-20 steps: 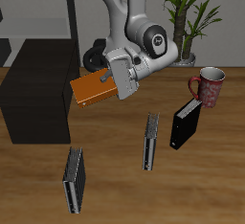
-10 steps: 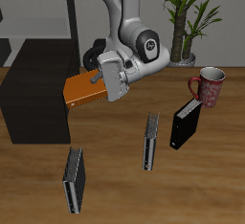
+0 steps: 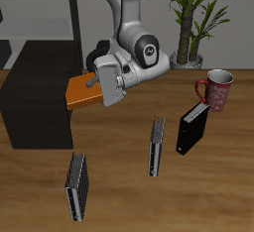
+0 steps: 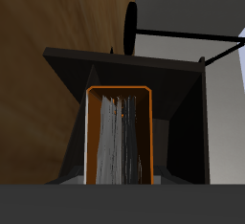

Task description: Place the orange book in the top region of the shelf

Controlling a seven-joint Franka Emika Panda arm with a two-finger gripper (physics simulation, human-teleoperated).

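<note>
Pincer (image 3: 102, 84) clamped on orange book (image 3: 83, 91), held flat in mid-air, left of frame centre. Book's far end is inside open side of shelf; contact with shelf indeterminate. Black book (image 3: 191, 129) upright on bench (image 3: 129, 191).

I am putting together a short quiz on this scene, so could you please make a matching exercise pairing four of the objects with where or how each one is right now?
Things:
1. orange book
2. black book
3. mug
4. shelf

Places or states:
A. upright on the table, beside the potted plant
B. held in the gripper, off the table
C. standing on the table just in front of the mug
D. large dark unit whose open side the held book is entering

Pairs: 1-B, 2-C, 3-A, 4-D
</note>
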